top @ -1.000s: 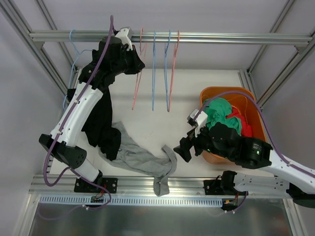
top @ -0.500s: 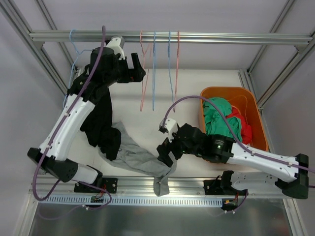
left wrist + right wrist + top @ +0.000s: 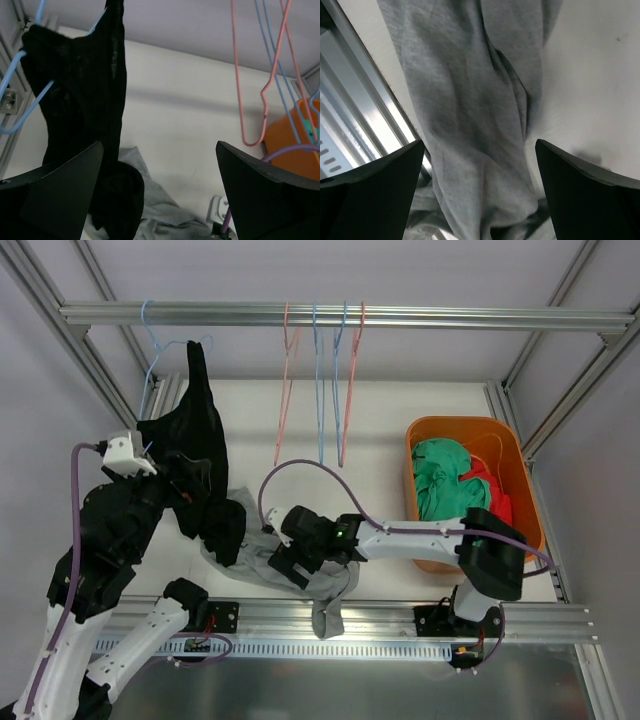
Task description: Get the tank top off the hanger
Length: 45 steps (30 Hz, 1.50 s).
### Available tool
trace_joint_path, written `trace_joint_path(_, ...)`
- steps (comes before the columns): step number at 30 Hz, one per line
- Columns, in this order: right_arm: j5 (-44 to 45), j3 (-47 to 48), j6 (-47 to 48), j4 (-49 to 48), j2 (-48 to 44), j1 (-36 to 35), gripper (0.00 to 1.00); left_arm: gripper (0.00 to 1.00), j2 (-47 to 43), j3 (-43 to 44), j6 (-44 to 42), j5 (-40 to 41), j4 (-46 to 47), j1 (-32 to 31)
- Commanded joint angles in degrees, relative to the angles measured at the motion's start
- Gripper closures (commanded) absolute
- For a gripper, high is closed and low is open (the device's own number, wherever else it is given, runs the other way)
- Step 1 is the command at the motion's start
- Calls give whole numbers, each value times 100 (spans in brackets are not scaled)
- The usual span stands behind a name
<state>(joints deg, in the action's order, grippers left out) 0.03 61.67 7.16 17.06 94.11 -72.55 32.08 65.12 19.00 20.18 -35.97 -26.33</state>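
The black tank top [image 3: 197, 430] hangs long and limp on the light blue hanger [image 3: 146, 318], upper left of the frame.

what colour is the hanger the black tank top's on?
Light blue. The hanger shows best in the left wrist view, sticking out of the tank top.

Tank top [image 3: 80, 85], ahead-left of L pincer [image 3: 159, 143]: black cloth, matt, looks faintly ribbed. Hanger [image 3: 12, 74] in it: thin wire w/ pale-blue coat, smooth, slight sheen. Pink hanger [image 3: 238, 75], ahead-right: same glossy coated wire. Grey shirt [image 3: 470, 125] under R pincer [image 3: 480, 142]: soft jersey cloth, matt, creased. Table [image 3: 590, 75] beside it: white, smooth, matt. Both pincers' fingers [image 3: 370, 190]: black plastic, matt. Bin [image 3: 462, 424], right of R pincer: orange plastic, smooth, semi-gloss. Rail [image 3: 400, 315], above L pincer: bare aluminium, satin.
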Motion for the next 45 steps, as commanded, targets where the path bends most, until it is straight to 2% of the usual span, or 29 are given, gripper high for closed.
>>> trace_joint_path(1,-56,626,216,-273,485,-127,1,1,-402,-613,-300,249,-200,-57)
trace_joint_path(6,189,961,207,-300,1162,-285,0,1,-1448,-1562,-275,995,-253,-57)
trace_joint_path(11,952,1031,110,-308,1663,-356,2,1,-1854,-1828,-222,1119,-253,-57)
trace_joint_path(14,1314,952,110,-379,1603,-408,21,1,-1810,-1845,-231,1076,-262,-57)
trace_joint_path(15,1359,865,110,-448,1524,-461,39,2,-1793,-1854,-248,1075,-262,-48)
trace_joint_path(17,1630,716,145,-589,1296,-540,58,1,-1740,-1863,-266,1058,-253,-48)
trace_joint_path(18,1666,558,163,-685,1016,-584,82,1,-1731,-1872,-283,1058,-253,-57)
trace_joint_path(19,1693,470,154,-730,839,-602,99,1,-1740,-1872,-292,1066,-262,-48)
trace_joint_path(26,1815,-190,93,-783,-1199,-611,100,1,-1977,-1924,-266,1172,-253,-48)
trace_joint_path(30,1930,-42,206,-249,-2228,-611,100,1,-2082,-1933,-222,1207,-244,-48)
trace_joint_path(37,1773,600,549,464,-3538,-611,100,1,-2232,-1951,-143,1462,-253,-57)
trace_joint_path(41,920,1118,611,544,-4092,-620,100,1,-2276,-1977,-99,1637,-244,-57)
trace_joint_path(45,1383,2153,935,1192,-4155,-611,100,1,-2285,-2003,-72,1690,-244,-57)
